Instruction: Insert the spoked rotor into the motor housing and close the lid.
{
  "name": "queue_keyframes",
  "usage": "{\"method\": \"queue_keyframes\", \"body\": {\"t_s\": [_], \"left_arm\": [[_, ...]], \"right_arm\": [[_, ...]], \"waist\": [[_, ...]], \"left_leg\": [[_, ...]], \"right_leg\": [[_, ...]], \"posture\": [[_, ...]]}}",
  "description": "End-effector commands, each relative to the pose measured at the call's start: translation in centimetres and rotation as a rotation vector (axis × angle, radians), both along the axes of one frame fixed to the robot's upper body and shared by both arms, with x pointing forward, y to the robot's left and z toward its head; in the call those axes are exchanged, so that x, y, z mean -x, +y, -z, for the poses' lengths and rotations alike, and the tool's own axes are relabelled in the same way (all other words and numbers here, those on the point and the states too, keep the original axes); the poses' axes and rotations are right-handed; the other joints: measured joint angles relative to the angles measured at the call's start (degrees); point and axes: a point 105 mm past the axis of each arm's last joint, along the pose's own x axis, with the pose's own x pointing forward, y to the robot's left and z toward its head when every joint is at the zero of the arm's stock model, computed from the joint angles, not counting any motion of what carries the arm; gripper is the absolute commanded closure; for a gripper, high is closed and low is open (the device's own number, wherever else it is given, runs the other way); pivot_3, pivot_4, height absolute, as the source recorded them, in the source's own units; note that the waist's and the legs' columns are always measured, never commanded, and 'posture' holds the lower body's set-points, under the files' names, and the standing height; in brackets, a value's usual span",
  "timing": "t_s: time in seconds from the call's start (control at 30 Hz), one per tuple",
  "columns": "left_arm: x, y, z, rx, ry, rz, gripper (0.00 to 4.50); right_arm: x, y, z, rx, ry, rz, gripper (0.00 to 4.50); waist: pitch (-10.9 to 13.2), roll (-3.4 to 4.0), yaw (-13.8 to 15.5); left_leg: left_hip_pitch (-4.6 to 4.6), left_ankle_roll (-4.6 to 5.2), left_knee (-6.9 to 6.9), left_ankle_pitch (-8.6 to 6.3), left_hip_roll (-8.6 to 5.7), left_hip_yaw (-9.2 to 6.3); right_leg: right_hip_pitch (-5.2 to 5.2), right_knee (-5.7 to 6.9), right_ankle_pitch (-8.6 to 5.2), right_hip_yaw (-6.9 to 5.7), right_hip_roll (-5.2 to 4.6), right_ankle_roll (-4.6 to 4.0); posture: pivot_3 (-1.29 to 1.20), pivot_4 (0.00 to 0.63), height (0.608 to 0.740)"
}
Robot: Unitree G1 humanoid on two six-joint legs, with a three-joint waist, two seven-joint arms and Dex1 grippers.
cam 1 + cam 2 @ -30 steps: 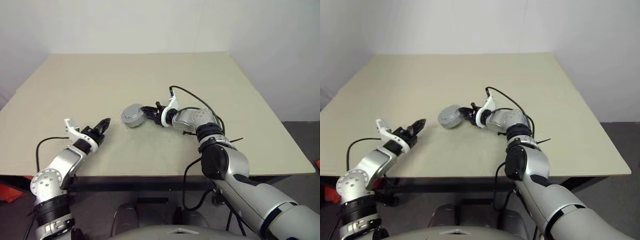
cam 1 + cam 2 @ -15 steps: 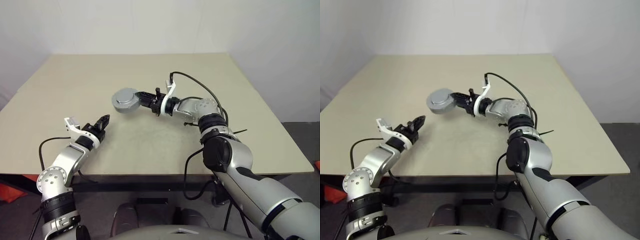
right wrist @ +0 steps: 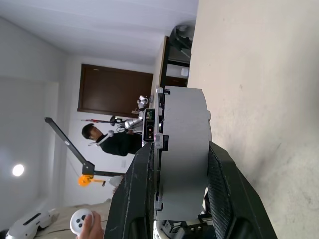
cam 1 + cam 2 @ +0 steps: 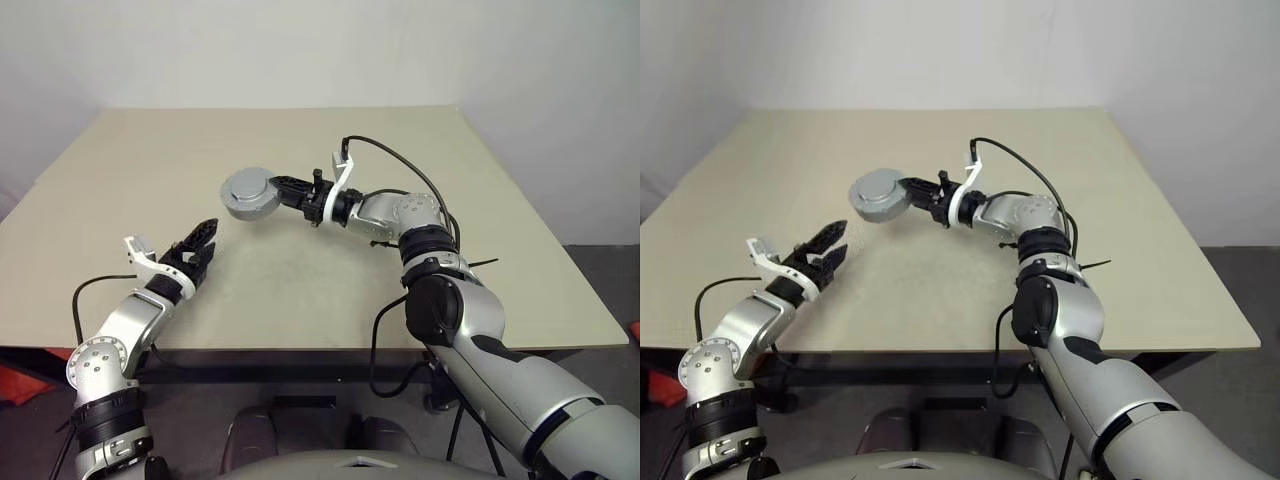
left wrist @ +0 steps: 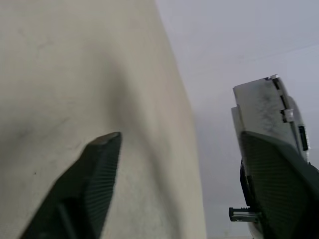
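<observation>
From the left eye view, the beige rectangular table (image 4: 300, 290) carries nothing near the arms. The right tool (image 4: 283, 190) reaches out level toward the left and pinches a round grey metal puck, the motor housing (image 4: 248, 192), by its edge, holding it in the air above the table's middle. The flat grey face of the puck is turned up and toward the camera. A black cable loops from the right wrist back over the arm. The left tool (image 4: 204, 243) hangs low over the near left part of the table, well apart from the housing, with its two black fingers spread and nothing between them.

In the right eye view the same layout shows: the housing (image 4: 878, 194) aloft at the right tool, the left tool (image 4: 830, 245) gaping below it and nearer the camera.

In the left wrist view, two ribbed black fingers (image 5: 92, 184) stand wide apart over bare table, and the grey housing (image 5: 266, 114) shows edge-on past the other finger.

In the right wrist view, the housing (image 3: 182, 149) sits edge-on, clamped between the two black fingers (image 3: 137, 194). Beyond it a person (image 3: 112, 139) in dark clothing stands before a dark brown door (image 3: 112, 92).
</observation>
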Motion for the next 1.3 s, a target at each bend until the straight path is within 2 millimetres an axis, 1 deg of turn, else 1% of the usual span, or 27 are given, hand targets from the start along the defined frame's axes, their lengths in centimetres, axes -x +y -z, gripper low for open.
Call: {"method": "queue_keyframes", "body": {"t_s": [0.03, 0.1, 0.17, 0.3, 0.4, 0.67, 0.77, 0.83, 0.93, 1.07, 1.1, 1.17, 1.3], "left_arm": [[0.4, -1.1, -2.9, 0.156, -0.111, 0.089, 0.03], [0.7, -2.2, -3.9, 0.243, -0.152, 0.163, 0.03], [0.8, -2.8, -4.4, 0.271, -0.173, 0.21, 0.03], [0.7, -3.6, -4.9, 0.296, -0.191, 0.267, 0.03], [0.3, -3.6, -5.1, 0.303, -0.204, 0.276, 0.03], [-1.3, -3.4, -4.2, 0.278, -0.191, 0.291, 0.03], [-1.9, -3.6, -4.1, 0.276, -0.194, 0.307, 0.03], [-2.0, -4.0, -4.3, 0.274, -0.206, 0.33, 0.03], [-2.2, -4.0, -4.4, 0.271, -0.215, 0.33, 0.03], [-2.3, -4.0, -3.9, 0.245, -0.206, 0.317, 0.03], [-2.2, -3.9, -3.8, 0.242, -0.206, 0.315, 0.42], [-2.1, -3.9, -3.8, 0.239, -0.21, 0.311, 0.87], [-2.1, -3.7, -3.7, 0.237, -0.212, 0.296, 2.19]], "right_arm": [[-0.3, 0.0, -2.5, -0.067, -0.07, 0.001, 3.24], [0.0, 0.1, -2.5, -0.066, -0.068, -0.016, 3.24], [0.2, 0.3, -2.4, -0.066, -0.066, -0.032, 3.24], [0.8, 0.6, -2.1, -0.059, -0.061, -0.066, 3.24], [1.2, 0.8, -2.0, -0.057, -0.063, -0.09, 3.24], [1.5, 0.9, -2.5, -0.069, -0.083, -0.102, 3.24], [1.6, 0.9, -2.7, -0.07, -0.092, -0.105, 3.24], [1.6, 1.0, -2.7, -0.068, -0.099, -0.108, 3.24], [1.6, 0.8, -2.5, -0.055, -0.103, -0.1, 3.24], [1.4, 0.7, -2.4, -0.049, -0.104, -0.088, 3.24], [1.4, 0.7, -2.4, -0.047, -0.104, -0.087, 3.24], [1.3, 0.7, -2.3, -0.044, -0.104, -0.084, 3.24], [1.3, 0.8, -2.2, -0.039, -0.104, -0.08, 3.24]], "waist": [[0.0, -0.02, 0.1], [0.0, -0.03, 0.1], [0.0, -0.03, 0.1], [0.0, -0.03, 0.2], [0.0, -0.03, 0.2], [0.0, -0.04, 0.2], [0.0, -0.03, 0.2], [0.0, -0.04, 0.3], [0.0, -0.04, 0.4], [0.0, -0.04, 0.4], [0.0, -0.04, 0.4], [0.0, -0.04, 0.4], [0.0, -0.04, 0.4]], "left_leg": [[0.0, 0.0, 0.01, 0.0, 0.0, 0.0], [-0.02, 0.0, 0.04, 0.0, -0.01, 0.0], [-0.01, 0.0, 0.04, 0.0, 0.0, 0.0], [0.01, -0.01, 0.05, 0.0, 0.0, 0.0], [0.0, -0.01, 0.07, 0.0, 0.0, 0.0], [0.01, -0.01, 0.07, 0.01, 0.0, 0.0], [0.0, -0.01, 0.07, 0.01, 0.0, 0.0], [-0.01, -0.01, 0.07, 0.01, 0.0, 0.0], [-0.01, -0.01, 0.07, 0.01, 0.0, 0.0], [0.0, -0.01, 0.07, 0.01, 0.0, 0.0], [0.0, -0.01, 0.07, 0.01, 0.0, 0.0], [-0.01, -0.01, 0.07, 0.01, 0.0, 0.0], [-0.01, -0.01, 0.07, 0.01, 0.0, 0.0]], "right_leg": [[0.0, 0.0, 0.0, 0.0, 0.0, 0.0], [0.0, 0.02, 0.0, 0.01, 0.0, 0.0], [-0.01, 0.06, 0.0, 0.01, 0.0, -0.01], [-0.02, 0.1, -0.01, 0.0, 0.01, -0.02], [-0.02, 0.1, 0.0, 0.01, 0.01, -0.01], [-0.01, 0.1, 0.0, 0.01, 0.01, 0.01], [-0.02, 0.11, 0.0, 0.0, 0.01, 0.0], [-0.02, 0.1, 0.0, 0.01, 0.0, 0.0], [-0.01, 0.1, 0.0, 0.01, 0.0, 0.0], [-0.02, 0.11, 0.0, 0.01, 0.0, 0.0], [-0.01, 0.1, 0.0, 0.01, 0.0, 0.0], [-0.01, 0.11, 0.01, 0.01, 0.0, 0.0], [-0.02, 0.11, 0.0, 0.01, 0.0, -0.01]], "posture": [[0.0, 0.0, 0.74], [0.0, 0.0, 0.74], [0.0, 0.0, 0.74], [0.0, 0.0, 0.74], [0.0, 0.0, 0.74], [0.0, 0.0, 0.74], [0.0, 0.0, 0.74], [0.0, 0.0, 0.74], [0.0, 0.0, 0.74], [0.0, 0.0, 0.74], [0.0, 0.0, 0.74], [0.0, 0.0, 0.74], [0.0, 0.0, 0.74]]}}
